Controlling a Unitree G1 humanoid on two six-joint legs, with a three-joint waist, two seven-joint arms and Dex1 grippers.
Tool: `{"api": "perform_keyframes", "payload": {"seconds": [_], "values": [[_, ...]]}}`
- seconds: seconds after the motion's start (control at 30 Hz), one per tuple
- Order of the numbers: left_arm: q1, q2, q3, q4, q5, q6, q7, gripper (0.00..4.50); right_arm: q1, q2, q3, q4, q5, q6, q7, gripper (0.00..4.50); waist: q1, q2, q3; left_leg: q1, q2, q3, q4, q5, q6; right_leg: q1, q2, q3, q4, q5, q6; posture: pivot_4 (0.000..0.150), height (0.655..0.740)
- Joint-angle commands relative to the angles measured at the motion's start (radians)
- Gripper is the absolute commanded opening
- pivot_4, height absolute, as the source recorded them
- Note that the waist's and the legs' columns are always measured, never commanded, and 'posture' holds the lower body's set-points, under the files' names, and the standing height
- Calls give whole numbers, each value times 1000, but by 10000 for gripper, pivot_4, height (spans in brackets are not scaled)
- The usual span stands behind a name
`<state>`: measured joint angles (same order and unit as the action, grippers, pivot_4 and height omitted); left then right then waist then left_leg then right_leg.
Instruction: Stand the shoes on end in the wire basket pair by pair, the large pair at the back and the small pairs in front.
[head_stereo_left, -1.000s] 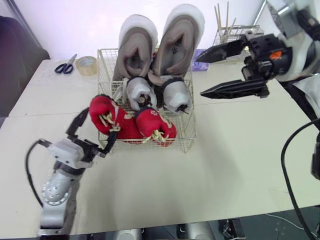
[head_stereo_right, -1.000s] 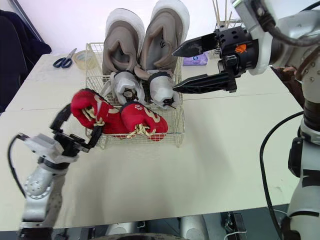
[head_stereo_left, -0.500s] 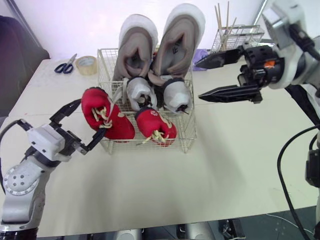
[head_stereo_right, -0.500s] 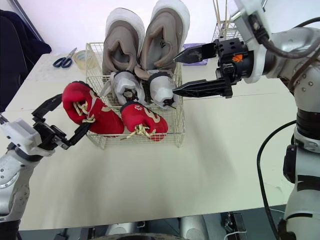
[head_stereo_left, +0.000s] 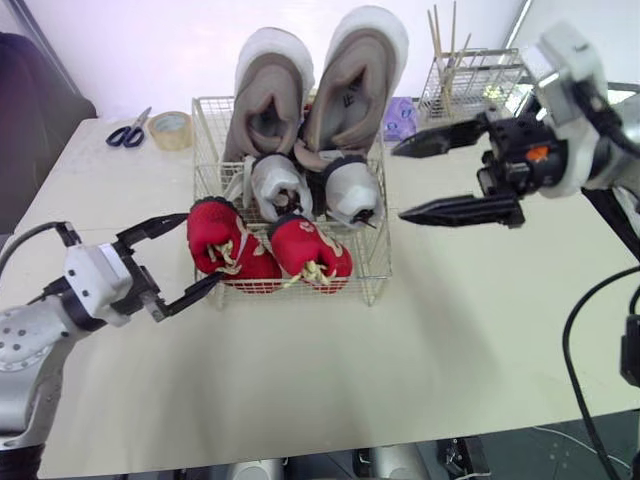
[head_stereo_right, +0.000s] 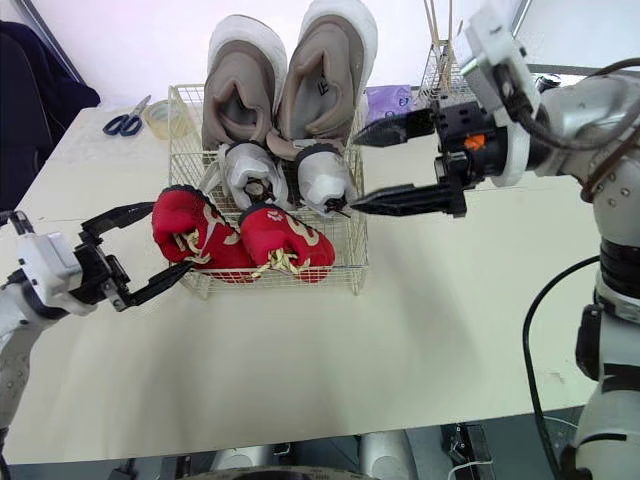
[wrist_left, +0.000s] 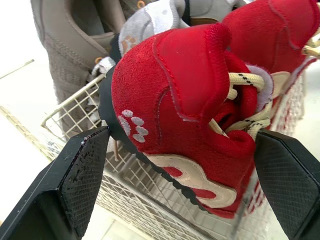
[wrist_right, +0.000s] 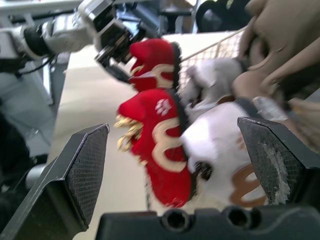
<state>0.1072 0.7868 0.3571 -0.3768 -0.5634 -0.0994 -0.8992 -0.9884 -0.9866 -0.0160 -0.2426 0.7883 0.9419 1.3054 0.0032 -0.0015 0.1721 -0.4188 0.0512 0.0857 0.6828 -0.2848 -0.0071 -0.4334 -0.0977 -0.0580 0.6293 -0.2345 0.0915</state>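
Gaping wide and holding nothing, the left claw (head_stereo_left: 172, 262) hangs at the front left corner of the basket (head_stereo_left: 372, 280). Its fingers sit either side of the left red shoe (head_stereo_left: 222, 247) and, as far as the wrist view shows, do not touch it. That shoe sits inside the basket, heel up and leaning. The right red shoe (head_stereo_left: 312, 256) is just beside it, with its laces spilling forward. Behind them the grey pair (head_stereo_left: 282, 186) stands on end, and the big pair (head_stereo_left: 270, 100) rises at the back, well above the rim. The right claw (head_stereo_left: 397, 183) hovers off the right side of the basket, likewise spread and empty, level with the grey pair. The basket stands on the counter (head_stereo_left: 330, 380); scissors (head_stereo_left: 128, 133) and tape (head_stereo_left: 172, 130) lie side by side at the far left.

All three pairs look to be in and ordered as asked, so the step in hand is probably letting go of the last red shoe. Next, the left claw should draw straight back from the wire, fingers kept spread so they catch neither laces nor mesh. The red pair leans more than it stands, so a nudge upright may be needed.
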Motion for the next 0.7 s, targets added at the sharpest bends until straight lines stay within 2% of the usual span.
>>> {"api": "perform_keyframes", "payload": {"seconds": [0.03, 0.23, 0.47, 0.6, 0.7], "values": [[36, 30, 59, -63, -25, 31, -32, 44717, -2, -40, -14, -55, 8, -7, 20, 45000, -1, 0, 0, 0, 0, 0, 0, 0, 0, 0, 0, 0, 0, 0, 0, 1500, 7400], [43, 54, 107, -64, -37, 56, -74, 44717, 28, -67, 20, -95, -34, -36, 24, 45000, -3, 0, 0, 0, 0, 0, 0, 0, 0, -1, 0, 0, 0, -1, -2, 1500, 7400], [111, 47, 210, -112, -113, 146, -81, 44717, 50, -76, 20, -89, -39, -53, 30, 45000, -14, 0, 0, 0, 0, 0, 0, 0, 0, -1, 0, 0, 0, -1, -1, 1500, 7400], [180, 42, 386, -131, -218, 295, 6, 44717, 79, -83, 4, -87, -35, -39, 13, 45000, -17, -1, 1, 0, 0, 0, 0, 0, 0, -1, 0, 0, 0, -1, -1, 1500, 7400], [227, 52, 552, -104, -353, 456, 86, 44717, 104, -88, -14, -79, -33, -24, -14, 45000, -17, -1, 1, 0, 0, -1, 0, 0, 0, -1, 0, 0, 0, -1, -1, 1500, 7400]]}}
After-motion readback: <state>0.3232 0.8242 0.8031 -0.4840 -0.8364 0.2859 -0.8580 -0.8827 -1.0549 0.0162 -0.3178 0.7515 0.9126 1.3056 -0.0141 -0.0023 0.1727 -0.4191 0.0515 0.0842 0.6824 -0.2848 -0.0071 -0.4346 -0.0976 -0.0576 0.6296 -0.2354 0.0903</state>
